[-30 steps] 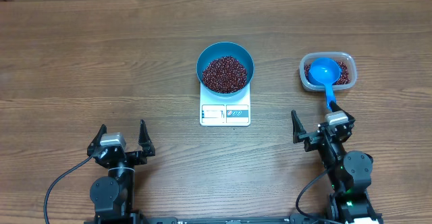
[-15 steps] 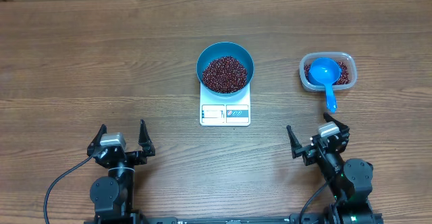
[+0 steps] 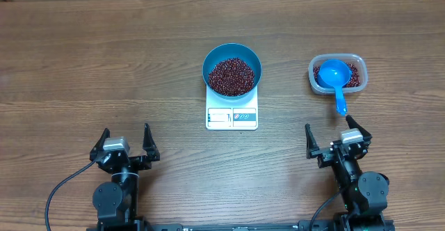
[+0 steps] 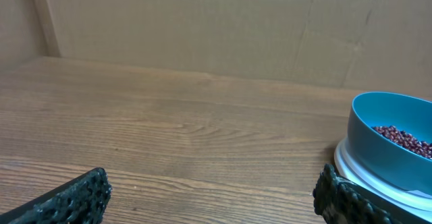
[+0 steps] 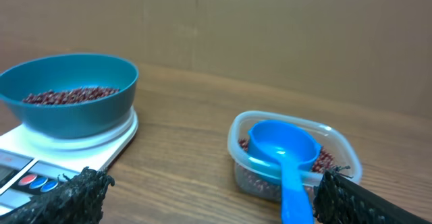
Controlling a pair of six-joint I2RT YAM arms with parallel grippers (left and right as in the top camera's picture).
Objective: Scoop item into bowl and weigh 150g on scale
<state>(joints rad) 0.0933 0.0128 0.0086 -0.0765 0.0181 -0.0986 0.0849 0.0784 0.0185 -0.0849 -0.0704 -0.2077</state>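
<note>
Left gripper [image 3: 126, 131] raised above the near part of the wooden table [image 3: 104, 64], jaws wide apart, nothing between them. Right gripper [image 3: 328, 124] also spread and empty, near the handle tip of the blue scoop [image 3: 334, 74] but not touching it. Blue bowl [image 3: 232, 53] sits on the white scale [image 3: 231, 116] mid-table, holding a heap of red-brown beans [image 3: 231, 76]. The scoop lies in the clear tub [image 3: 312, 71] off to the right, over more beans, its handle overhanging the rim.

L gripper [image 3: 126, 131]: arm tucked close to its base, pointing fwd, jaws spread wide, empty. R gripper [image 3: 327, 123]: same pose, twisted slightly, jaws wide apart, nothing held.
</note>
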